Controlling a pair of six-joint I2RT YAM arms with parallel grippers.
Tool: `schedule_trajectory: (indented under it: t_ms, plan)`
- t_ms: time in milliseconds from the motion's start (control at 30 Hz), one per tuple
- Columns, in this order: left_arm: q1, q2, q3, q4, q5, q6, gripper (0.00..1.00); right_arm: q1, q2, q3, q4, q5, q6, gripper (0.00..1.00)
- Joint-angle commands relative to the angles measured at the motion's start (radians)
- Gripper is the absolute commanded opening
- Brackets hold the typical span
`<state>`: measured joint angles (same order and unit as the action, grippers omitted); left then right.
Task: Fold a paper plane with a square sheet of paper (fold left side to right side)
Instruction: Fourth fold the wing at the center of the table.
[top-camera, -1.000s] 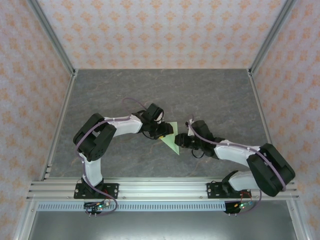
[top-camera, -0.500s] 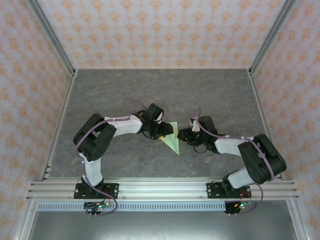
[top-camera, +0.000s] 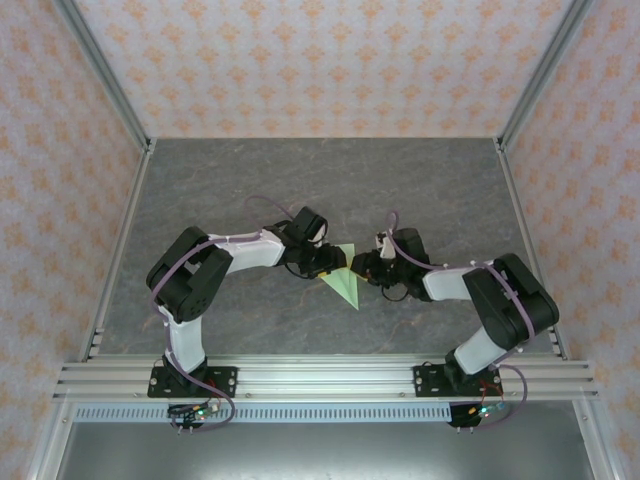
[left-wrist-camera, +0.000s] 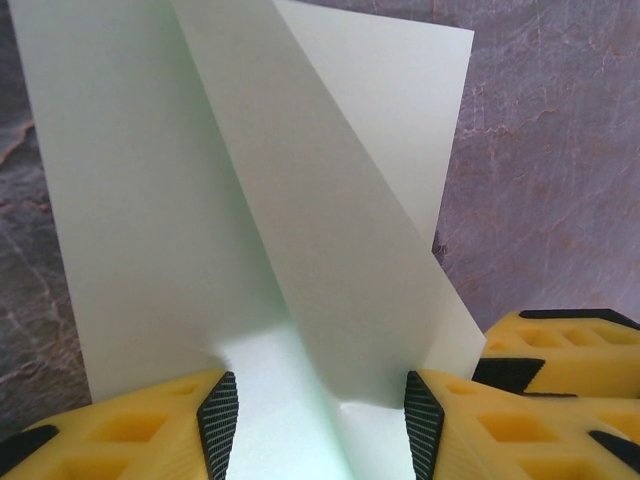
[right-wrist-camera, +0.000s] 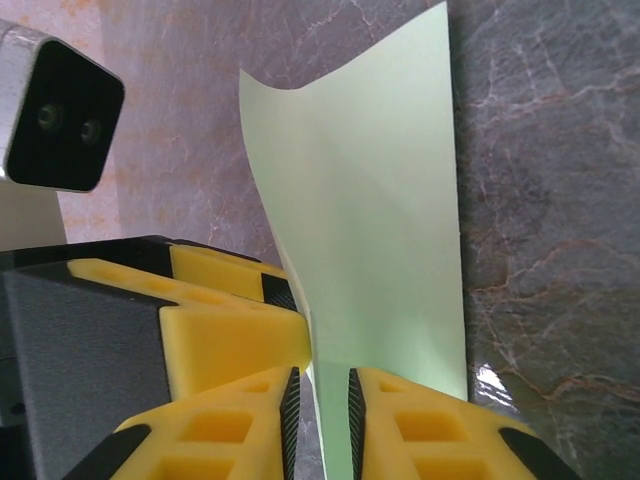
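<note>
The square sheet of paper (top-camera: 345, 284) is pale green and creased into a pointed triangle, lying mid-table. My left gripper (top-camera: 328, 263) rests on its left part. In the left wrist view this gripper (left-wrist-camera: 320, 425) is open, its pads straddling the paper (left-wrist-camera: 250, 200), with a raised flap running to the right pad. My right gripper (top-camera: 363, 268) is at the paper's right edge. In the right wrist view its jaws (right-wrist-camera: 322, 410) stand narrowly apart, with the lifted flap of paper (right-wrist-camera: 380, 230) passing between the pads. A small gap still shows there.
The two grippers nearly touch: a left finger (right-wrist-camera: 230, 330) sits right beside my right jaws, and a right finger (left-wrist-camera: 560, 345) shows beside my left ones. The grey marbled table (top-camera: 250, 180) is walled on three sides. An aluminium rail (top-camera: 320, 375) runs along the near edge.
My right gripper has moved left and slightly up to the paper's edge, and its jaws have narrowed around the flap. The left arm has not moved.
</note>
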<state>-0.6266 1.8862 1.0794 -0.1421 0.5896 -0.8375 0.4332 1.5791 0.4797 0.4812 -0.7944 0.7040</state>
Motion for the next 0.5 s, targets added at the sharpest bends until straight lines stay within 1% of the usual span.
schedule_trajectory:
  t_ms: [0,300,467]
  plan:
    - [-0.008,0.003,0.013,-0.035,-0.036,0.006,0.51,-0.004,0.015,0.027,0.047,-0.017,0.004,0.22]
    - [-0.007,0.004,0.014,-0.036,-0.037,0.005,0.51,-0.003,0.040,0.028,0.069,-0.030,0.010,0.20]
    - [-0.007,0.006,0.015,-0.037,-0.037,0.004,0.51,-0.004,0.037,0.031,0.046,-0.017,-0.009,0.11]
